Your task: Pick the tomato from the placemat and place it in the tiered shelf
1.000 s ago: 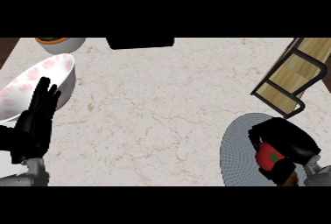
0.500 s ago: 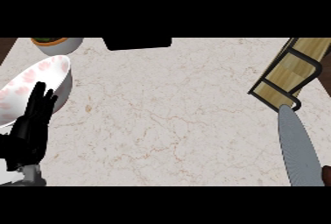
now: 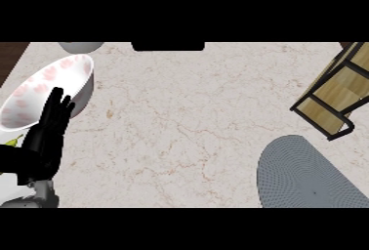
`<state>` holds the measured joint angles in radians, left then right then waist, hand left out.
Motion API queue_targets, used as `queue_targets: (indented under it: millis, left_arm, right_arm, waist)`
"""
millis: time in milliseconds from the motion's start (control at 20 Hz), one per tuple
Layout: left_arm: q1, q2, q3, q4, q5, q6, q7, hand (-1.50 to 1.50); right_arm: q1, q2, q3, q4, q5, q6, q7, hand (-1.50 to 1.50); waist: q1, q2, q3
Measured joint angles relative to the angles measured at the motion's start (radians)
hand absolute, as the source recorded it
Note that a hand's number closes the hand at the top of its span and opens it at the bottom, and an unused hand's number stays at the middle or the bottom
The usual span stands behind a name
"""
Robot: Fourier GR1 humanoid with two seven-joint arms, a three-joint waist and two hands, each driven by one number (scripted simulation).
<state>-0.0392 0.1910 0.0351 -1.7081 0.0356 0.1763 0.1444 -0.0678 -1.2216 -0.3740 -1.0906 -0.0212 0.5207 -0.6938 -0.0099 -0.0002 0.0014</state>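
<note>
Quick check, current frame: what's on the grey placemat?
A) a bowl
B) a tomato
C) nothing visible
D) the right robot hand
C: the grey placemat at lower right shows only its bare mesh; no tomato or right robot hand is in view, and the left robot hand rests open at the left edge.

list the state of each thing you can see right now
left robot hand: open, fingers straight, resting at the view's left
bowl: upright, pink-spotted inside
placemat: tilted, nothing on it
shelf: at the right edge, visible tiers bare
tomato: not in view
</note>
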Motion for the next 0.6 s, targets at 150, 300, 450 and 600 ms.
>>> queue_targets:
  millis: [150, 300, 450, 600]
  left_arm:
    - [-0.015, -0.002, -0.008, -0.001, -0.005, -0.004, 0.010, 0.00]
    - [-0.042, -0.009, -0.014, 0.017, -0.011, -0.005, 0.015, 0.00]
    - [-0.053, -0.021, -0.030, 0.017, -0.027, 0.002, 0.021, 0.00]
    - [-0.048, -0.025, -0.025, 0.034, -0.020, -0.009, -0.008, 0.00]
  right_arm:
    - [-0.056, -0.036, 0.001, 0.095, -0.011, 0.011, 0.003, 1.50]
    - [-0.130, -0.022, 0.039, 0.155, -0.003, 0.001, 0.012, 1.50]
    - [-0.222, -0.004, 0.079, 0.220, 0.009, -0.005, 0.027, 1.50]
    - [-0.313, 0.031, 0.117, 0.271, 0.026, -0.013, 0.041, 1.50]
  waist:
    - [0.019, 0.003, 0.000]
    - [0.030, 0.006, 0.000]
    - [0.043, 0.008, 0.000]
    - [0.048, 0.009, 0.000]
